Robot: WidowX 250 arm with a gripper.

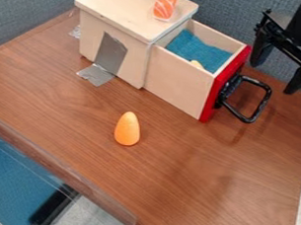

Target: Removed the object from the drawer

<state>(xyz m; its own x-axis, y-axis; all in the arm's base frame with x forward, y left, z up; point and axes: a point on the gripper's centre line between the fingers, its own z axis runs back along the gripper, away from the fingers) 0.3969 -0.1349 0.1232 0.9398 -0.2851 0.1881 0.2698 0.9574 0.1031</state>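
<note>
The gripper [280,68] hangs at the upper right, to the right of the drawer's red front, its two fingers spread apart with nothing between them. The wooden drawer [180,83] is pulled out of its box, and its black handle [262,105] points right. Inside lies a blue cloth [198,50]. A small yellow thing [196,64] shows beside the cloth at the drawer's near wall, which hides most of it.
On the box top [116,5] lies a salmon sushi toy [165,5]. An orange cone-like object [127,129] stands on the brown table [61,101] in front of the box. Grey tape [109,56] holds the box's near side. Grey partitions rise behind.
</note>
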